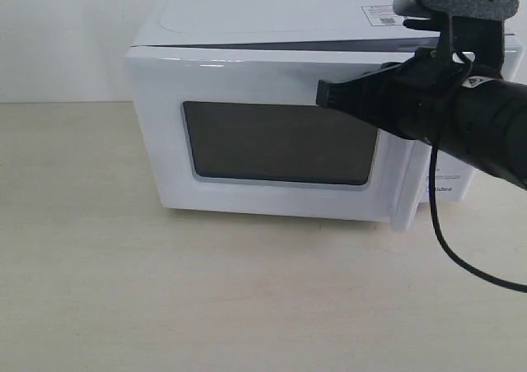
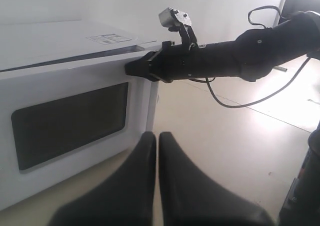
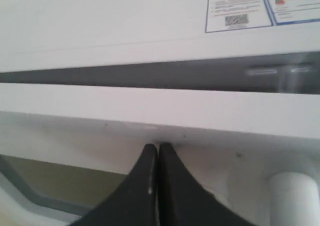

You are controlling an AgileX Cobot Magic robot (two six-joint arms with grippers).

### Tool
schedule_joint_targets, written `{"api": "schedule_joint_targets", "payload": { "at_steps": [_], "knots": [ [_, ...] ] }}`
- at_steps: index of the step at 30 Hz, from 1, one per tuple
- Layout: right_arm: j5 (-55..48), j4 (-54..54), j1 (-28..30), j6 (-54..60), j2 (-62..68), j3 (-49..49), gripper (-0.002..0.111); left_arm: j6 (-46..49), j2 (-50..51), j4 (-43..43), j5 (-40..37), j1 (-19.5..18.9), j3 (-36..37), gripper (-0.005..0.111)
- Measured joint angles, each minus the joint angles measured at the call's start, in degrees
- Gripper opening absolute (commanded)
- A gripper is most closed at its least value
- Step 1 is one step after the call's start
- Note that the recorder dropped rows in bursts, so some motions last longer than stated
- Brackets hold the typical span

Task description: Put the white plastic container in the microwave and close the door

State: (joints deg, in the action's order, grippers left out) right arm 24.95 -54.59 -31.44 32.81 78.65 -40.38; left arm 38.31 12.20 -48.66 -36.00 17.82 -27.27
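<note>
Touching white dark-windowed door (image 1: pixel 247 80) of boxy white microwave (image 1: pixel 247 10) at beige table (image 1: pixel 165 306) far edge: black right gripper (image 1: pixel 321 95), jaws pressed together | front logo (image 1: pixel 442 190) shows "idea" | black left gripper (image 2: pixel 156 136) jaws together, apart from door.

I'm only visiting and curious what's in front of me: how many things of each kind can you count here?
Microwave: 1
Robot grippers: 2 (left gripper, right gripper)
White plastic container: 0 in view
Total: 3
</note>
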Motion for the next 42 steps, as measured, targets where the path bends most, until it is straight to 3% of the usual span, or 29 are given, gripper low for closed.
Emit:
{"api": "schedule_joint_targets", "payload": {
  "at_steps": [10,42],
  "knots": [
    [7.87,0.03,0.0,-0.67,3.38,0.0,0.0,0.0,0.0,0.0,0.0,0.0,0.0,0.004],
    [12.37,1.38,-0.53,-1.57,8.51,-3.44,0.0,0.0,0.0,0.0,0.0,0.0,0.0,0.004]
  ]
}}
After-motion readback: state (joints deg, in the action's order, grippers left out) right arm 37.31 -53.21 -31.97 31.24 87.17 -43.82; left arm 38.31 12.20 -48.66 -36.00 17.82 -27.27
